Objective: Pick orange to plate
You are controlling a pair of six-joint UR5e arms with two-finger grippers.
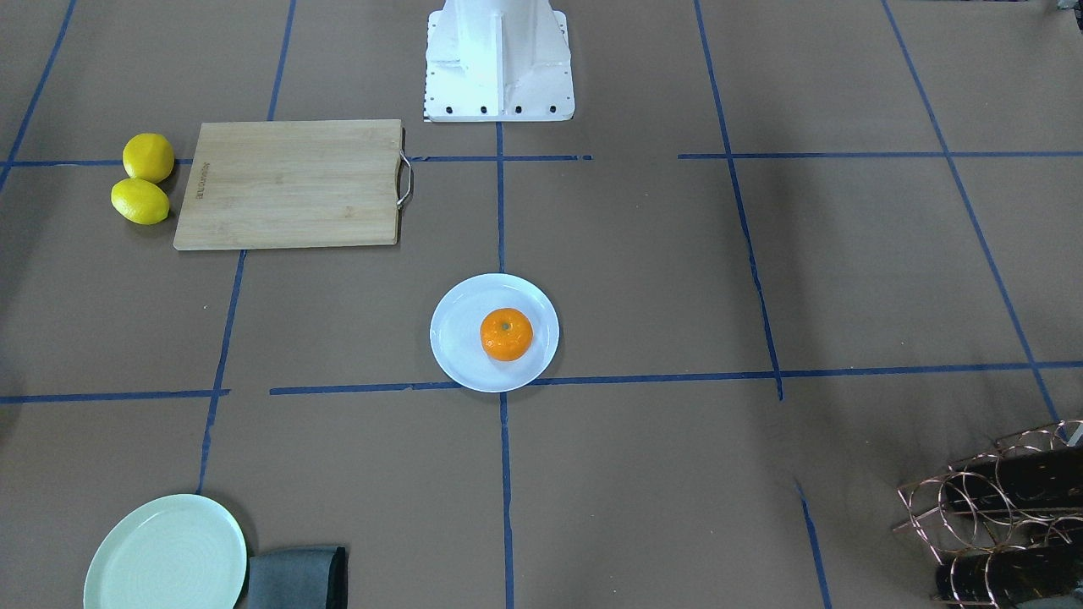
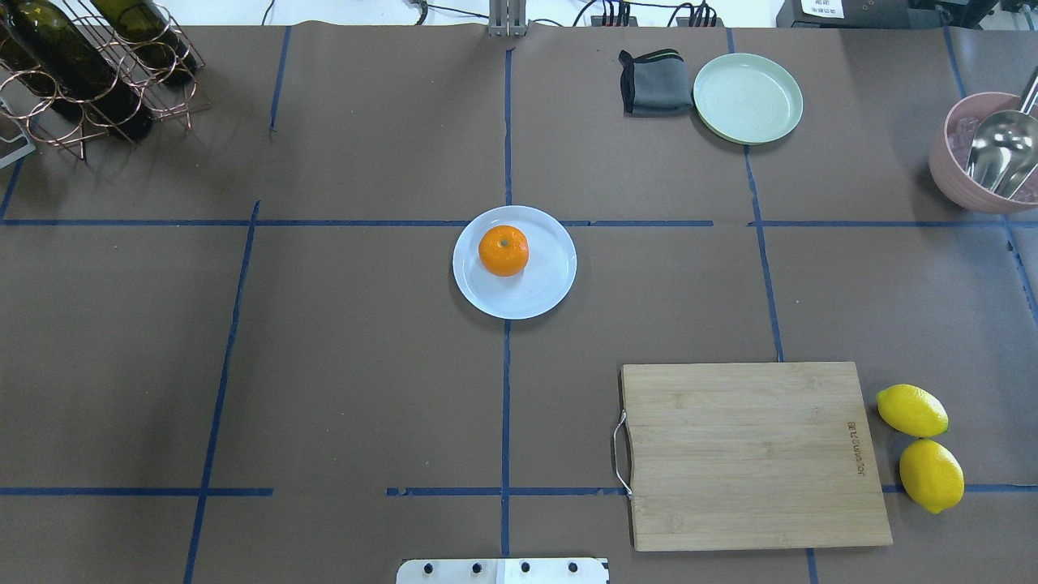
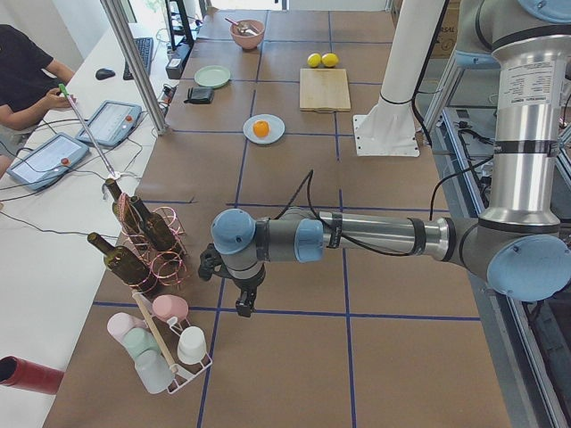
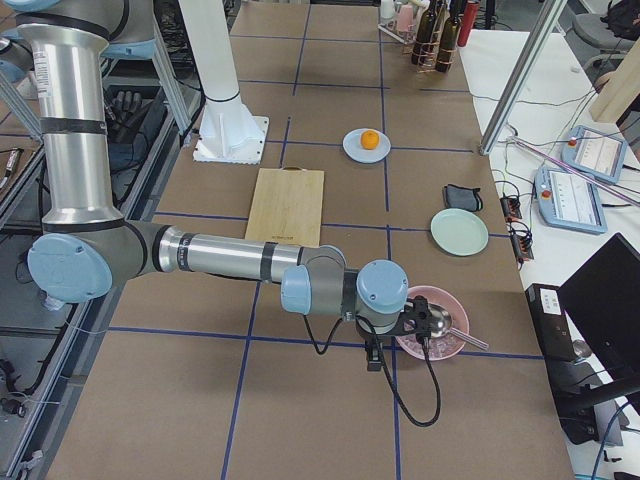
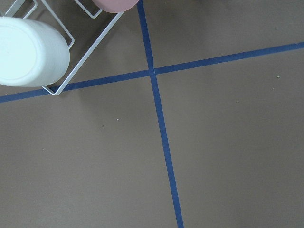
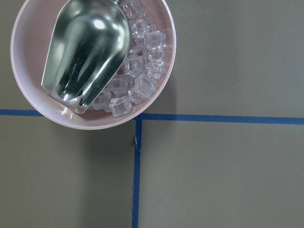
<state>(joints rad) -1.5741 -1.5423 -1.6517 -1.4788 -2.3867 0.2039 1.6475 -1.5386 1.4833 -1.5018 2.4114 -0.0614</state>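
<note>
The orange (image 2: 503,250) rests on the pale bluish-white plate (image 2: 554,280) at the middle of the table, a little off the plate's centre; it also shows in the front-facing view, orange (image 1: 506,333) on plate (image 1: 453,342). Both arms are far from it. My left gripper (image 3: 242,301) hangs high over the table's left end beside a cup rack. My right gripper (image 4: 373,357) hangs at the right end next to a pink bowl. Neither wrist view shows fingers, but both grippers are open.
A bamboo cutting board (image 2: 750,454) lies near the robot's right, with two lemons (image 2: 920,446) beside it. A mint-green plate (image 2: 747,97) and grey cloth (image 2: 654,81) sit far right. A bottle rack (image 2: 81,73), a cup rack (image 3: 165,343) and a pink bowl (image 6: 164,90) of ice with a scoop stand at the ends.
</note>
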